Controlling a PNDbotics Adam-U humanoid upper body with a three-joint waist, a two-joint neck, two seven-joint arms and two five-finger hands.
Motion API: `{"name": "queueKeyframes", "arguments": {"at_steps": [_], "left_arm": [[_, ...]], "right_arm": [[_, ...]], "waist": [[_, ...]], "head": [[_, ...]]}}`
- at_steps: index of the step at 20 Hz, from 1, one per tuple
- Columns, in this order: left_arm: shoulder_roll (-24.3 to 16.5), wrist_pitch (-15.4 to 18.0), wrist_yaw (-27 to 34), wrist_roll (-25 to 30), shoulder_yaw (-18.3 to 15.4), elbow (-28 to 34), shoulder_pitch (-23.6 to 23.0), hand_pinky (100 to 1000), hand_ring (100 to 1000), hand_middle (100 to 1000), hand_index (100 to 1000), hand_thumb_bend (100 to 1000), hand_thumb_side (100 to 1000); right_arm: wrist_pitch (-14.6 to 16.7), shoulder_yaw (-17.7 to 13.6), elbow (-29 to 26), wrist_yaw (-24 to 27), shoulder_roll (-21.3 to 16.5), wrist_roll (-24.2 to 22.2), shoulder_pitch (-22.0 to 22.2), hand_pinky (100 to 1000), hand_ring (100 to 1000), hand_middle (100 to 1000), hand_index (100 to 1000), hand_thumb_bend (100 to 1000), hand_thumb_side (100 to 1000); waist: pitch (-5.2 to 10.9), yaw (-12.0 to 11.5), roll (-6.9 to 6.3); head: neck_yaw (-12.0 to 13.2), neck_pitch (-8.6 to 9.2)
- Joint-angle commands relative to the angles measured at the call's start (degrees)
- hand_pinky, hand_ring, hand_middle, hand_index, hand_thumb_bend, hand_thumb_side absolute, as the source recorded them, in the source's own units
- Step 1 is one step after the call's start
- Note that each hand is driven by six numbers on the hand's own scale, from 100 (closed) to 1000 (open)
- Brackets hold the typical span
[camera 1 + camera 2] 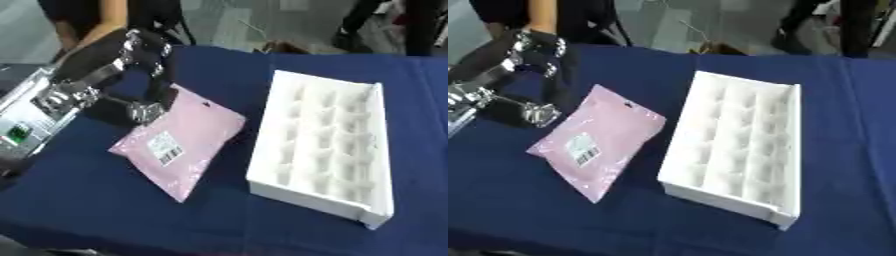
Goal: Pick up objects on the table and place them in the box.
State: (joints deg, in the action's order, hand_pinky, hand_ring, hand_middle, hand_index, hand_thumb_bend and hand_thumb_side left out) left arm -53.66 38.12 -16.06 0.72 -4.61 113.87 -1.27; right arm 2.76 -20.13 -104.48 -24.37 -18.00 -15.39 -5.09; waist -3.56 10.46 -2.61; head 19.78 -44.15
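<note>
In my left eye view I count one pink pouch (pixel 179 145), one white box (pixel 322 145) and one of my hands, the left hand (pixel 131 65). All of it sits over a table with a dark blue cloth (pixel 105 210). The pouch lies flat on the cloth, a white label with a barcode facing up, its upper corner just under my fingers (pixel 157 85) and the rest of it stretching away below and to the right of the hand. The box is further right of the hand, beyond the pouch, apart from it with a strip of cloth between. It is divided inside into many small cells, and I see nothing in them. My left arm comes in from the left edge, silver joints showing, with the hand held about level at the wrist. The fingers hang down in a curl toward the pouch's top edge; I cannot tell whether they touch it, and I cannot tell whether they grip anything.

In my right eye view the count is the same: one pouch, one box, one hand. Here the hand sits at the far left, fingers pointing down beside the pouch's upper left edge, and the box lies well to the right of it. My right hand shows in neither view.
</note>
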Motion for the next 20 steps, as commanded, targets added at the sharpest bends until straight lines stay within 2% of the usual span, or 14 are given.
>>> {"name": "queueKeyframes", "arguments": {"at_steps": [1, 3, 4, 5, 6, 8, 9, 12, 13, 14, 15, 18, 19, 20], "left_arm": [[-1.3, 1.2, -2.0, -0.4, -1.2, 0.7, 0.4, 645, 464, 447, 355, 100, 273], [-1.4, 1.7, -3.9, -0.4, -1.3, 0.7, 0.4, 679, 508, 494, 445, 100, 264], [-1.5, 1.8, -5.2, 0.1, -1.2, 0.7, 0.4, 715, 560, 556, 534, 100, 257], [-1.5, 1.8, -6.3, 0.5, -1.1, 0.7, 0.4, 787, 666, 659, 635, 100, 253], [-1.5, 1.7, -7.7, 1.1, -1.2, 0.7, 0.4, 810, 718, 712, 680, 100, 250], [-1.5, 0.8, -10.6, 1.2, -1.6, 0.7, 0.5, 851, 829, 816, 820, 100, 379], [-1.6, 0.1, -12.2, 1.0, -1.8, 0.7, 0.6, 846, 840, 819, 839, 100, 411], [-1.8, -1.5, -16.7, 0.7, -1.7, 0.7, 0.4, 833, 855, 817, 810, 100, 534], [-1.8, -1.8, -18.1, 0.9, -1.6, 0.7, 0.4, 838, 856, 813, 815, 100, 602], [-2.2, -1.9, -19.4, 1.1, -1.5, 0.7, 0.4, 866, 885, 829, 822, 100, 718], [-2.4, -1.9, -20.5, 1.3, -1.4, 0.7, 0.4, 873, 900, 838, 830, 100, 748], [-6.9, -0.8, -25.4, 3.7, -1.1, 0.7, 0.0, 885, 954, 880, 887, 567, 825], [-8.7, -0.9, -27.1, 4.2, -0.9, 0.7, 0.0, 872, 957, 896, 907, 655, 850], [-10.4, -1.4, -28.0, 5.0, -0.4, 0.7, -0.4, 842, 942, 908, 934, 649, 862]], "right_arm": [[-0.1, -0.2, -1.1, -0.1, -1.8, 0.0, -0.5, 590, 687, 802, 938, 100, 699], [0.0, -0.2, -1.1, -0.1, -1.8, 0.0, -0.5, 590, 687, 802, 938, 100, 698], [0.0, -0.2, -1.1, -0.1, -1.8, 0.0, -0.5, 590, 687, 802, 938, 100, 698], [0.0, -0.2, -1.1, -0.1, -1.8, 0.0, -0.5, 590, 687, 802, 938, 100, 698], [0.0, -0.2, -1.1, -0.1, -1.8, 0.0, -0.5, 590, 687, 802, 938, 100, 698], [0.0, -0.2, -1.1, -0.1, -1.8, 0.0, -0.5, 590, 687, 802, 938, 100, 690], [-0.1, -0.2, -1.1, -0.1, -1.8, 0.0, -0.5, 590, 687, 802, 938, 100, 688], [-0.1, -0.2, -1.1, -0.1, -1.8, 0.0, -0.5, 590, 687, 802, 938, 100, 688], [-0.1, -0.2, -1.1, -0.1, -1.8, 0.0, -0.5, 590, 687, 802, 938, 100, 688], [-0.1, -0.2, -1.1, -0.1, -1.8, 0.0, -0.5, 590, 687, 802, 938, 100, 688], [-0.1, -0.2, -1.1, -0.1, -1.8, 0.0, -0.5, 590, 687, 802, 938, 100, 687], [0.0, -0.2, -1.0, -0.1, -2.1, -0.1, -0.4, 590, 687, 802, 938, 100, 687], [-0.1, -0.2, -1.0, -0.1, -2.1, -0.1, -0.4, 590, 687, 802, 938, 100, 687], [0.0, -0.2, -1.0, -0.1, -2.2, -0.1, -0.4, 589, 686, 802, 938, 100, 689]], "waist": [[0.58, -0.1, 0.04], [0.59, -0.1, 0.04], [0.60, -0.1, 0.04], [0.60, -0.1, 0.03], [0.60, -0.1, 0.04], [0.60, -0.1, 0.03], [0.59, -0.1, 0.03], [0.59, -0.1, -0.01], [0.59, -0.1, -0.02], [0.60, -0.1, -0.02], [0.61, -0.1, -0.03], [0.71, -0.1, -0.21], [0.75, -0.2, -0.28], [0.81, -0.2, -0.41]], "head": [[0.0, 0.03], [0.0, 0.03], [0.0, 0.03], [0.0, 0.03], [0.0, 0.03], [-0.1, 0.03], [0.0, 0.03], [0.0, 0.03], [-0.1, 0.03], [-0.1, 0.03], [-0.1, 0.03], [-0.2, 0.03], [-0.2, 0.03], [-0.2, 0.03]]}}
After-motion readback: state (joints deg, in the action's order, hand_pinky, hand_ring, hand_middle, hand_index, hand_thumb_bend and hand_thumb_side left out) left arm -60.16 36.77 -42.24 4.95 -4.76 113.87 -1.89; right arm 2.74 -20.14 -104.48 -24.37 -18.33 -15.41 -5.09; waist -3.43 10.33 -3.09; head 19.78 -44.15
